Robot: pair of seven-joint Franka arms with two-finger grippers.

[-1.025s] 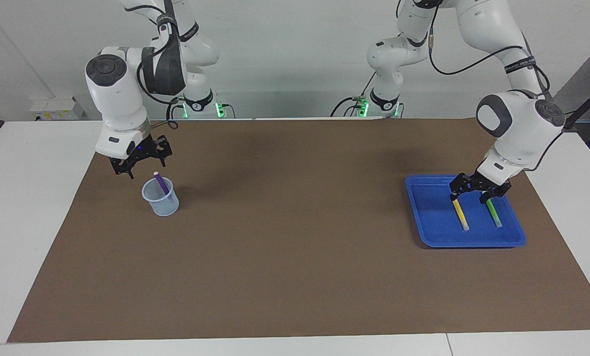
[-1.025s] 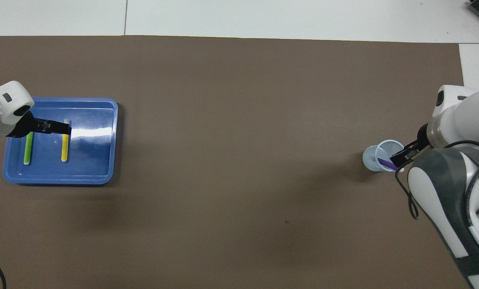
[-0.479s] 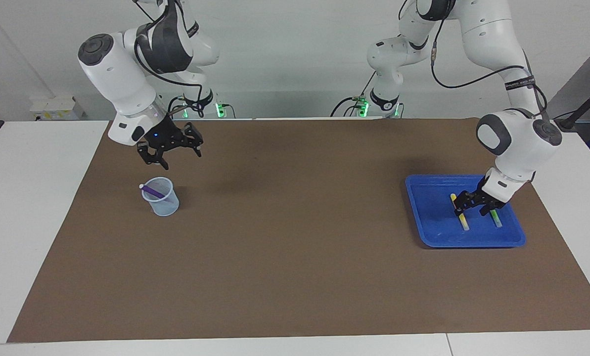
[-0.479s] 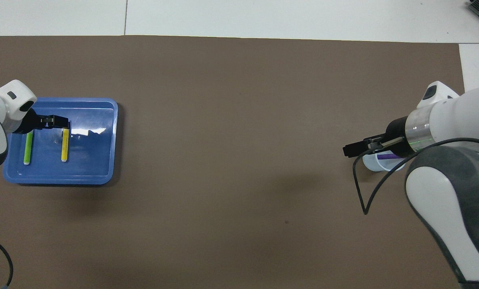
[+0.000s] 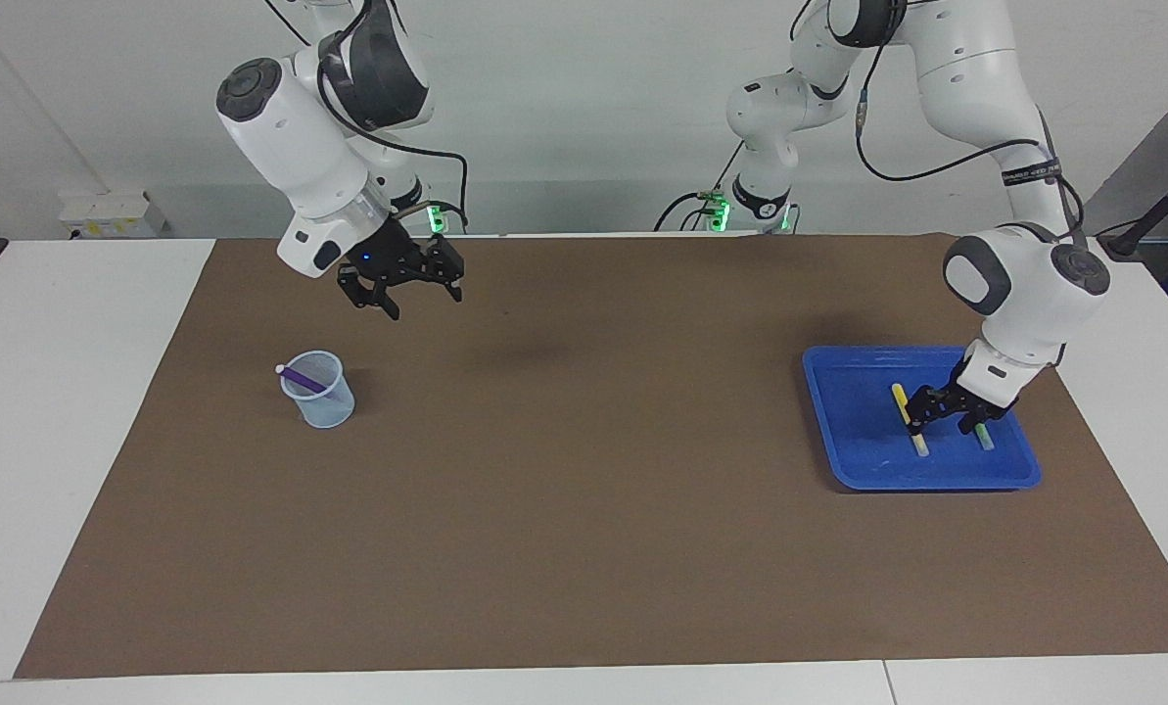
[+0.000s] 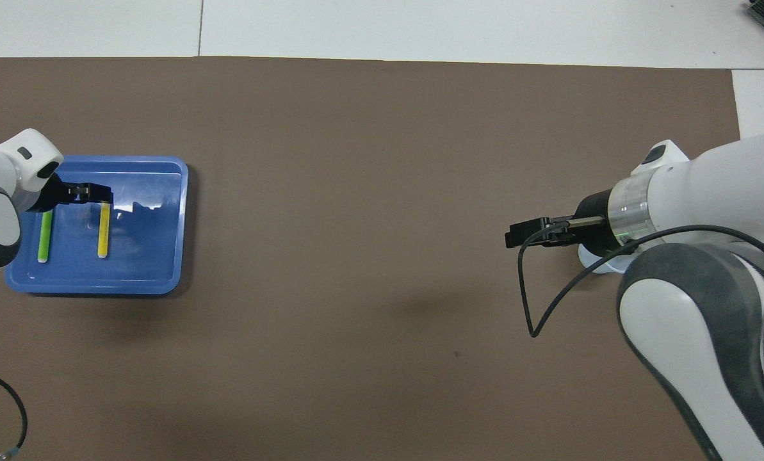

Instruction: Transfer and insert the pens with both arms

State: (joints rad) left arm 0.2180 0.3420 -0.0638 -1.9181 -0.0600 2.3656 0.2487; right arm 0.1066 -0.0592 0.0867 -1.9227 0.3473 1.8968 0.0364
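Right gripper (image 5: pixel 399 291): I see it raised over bare mat nearer the middle than the cup (image 5: pixel 318 390), jaws spread, holding nothing.
Purple pen (image 5: pixel 302 376): leaning in the cup.
Left gripper (image 5: pixel 945 411): low in the blue tray (image 5: pixel 853 460), well apart from the cup; fingers spread over the yellow pen (image 5: pixel 909 419).
Green pen (image 5: pixel 980 434): flat in the tray beside the yellow one.

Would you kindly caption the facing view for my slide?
Purple pen in cup; left end effector low over yellow pen in tray.

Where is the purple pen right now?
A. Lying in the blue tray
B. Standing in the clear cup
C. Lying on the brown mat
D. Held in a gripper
B: the purple pen leans inside the clear cup; only the yellow pen and green pen lie in the blue tray.
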